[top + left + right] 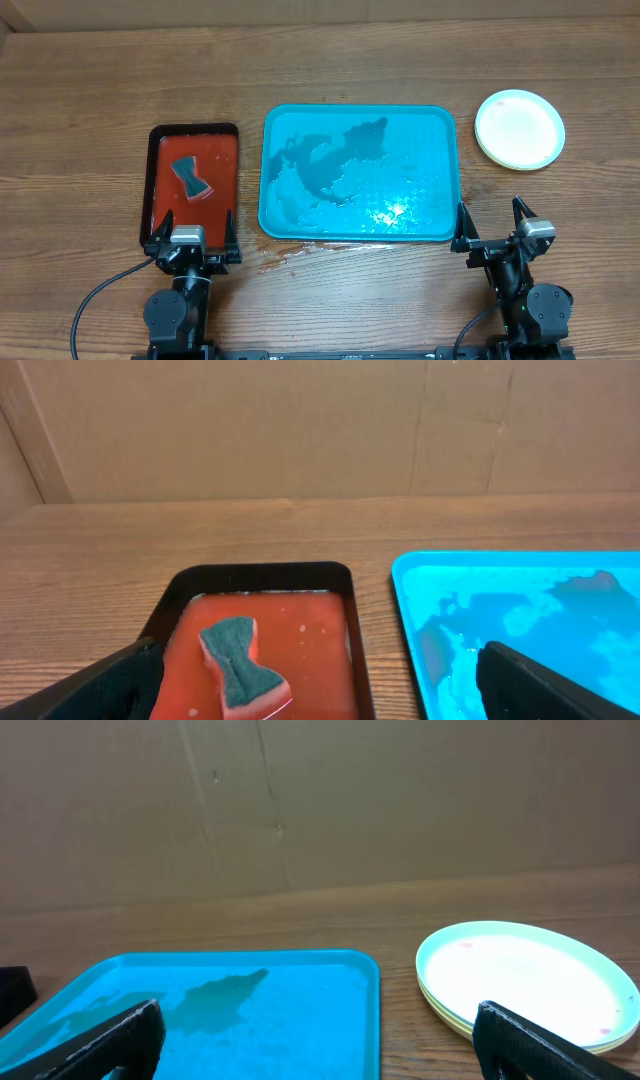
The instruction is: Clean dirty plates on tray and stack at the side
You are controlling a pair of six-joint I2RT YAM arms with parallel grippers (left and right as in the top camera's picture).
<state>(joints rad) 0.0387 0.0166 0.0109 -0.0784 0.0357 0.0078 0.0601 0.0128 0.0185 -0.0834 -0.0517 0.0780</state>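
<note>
The plates [519, 128] sit in one stack on the table to the right of the tray, pale rim on top, yellow-green rims beneath; the stack also shows in the right wrist view [525, 977]. The turquoise tray [440, 122] holds only water puddles and shows in the left wrist view [410, 575] and the right wrist view [365, 970]. My left gripper [192, 243] is open and empty at the near end of the red tray. My right gripper [494, 228] is open and empty near the turquoise tray's front right corner.
A black-rimmed red tray [195, 130] of reddish water lies left of the turquoise tray, with a green-topped sponge [191, 177] in it, also seen in the left wrist view [240, 660]. Water is spilled on the table [290, 255] by the turquoise tray's front edge. A cardboard wall stands behind.
</note>
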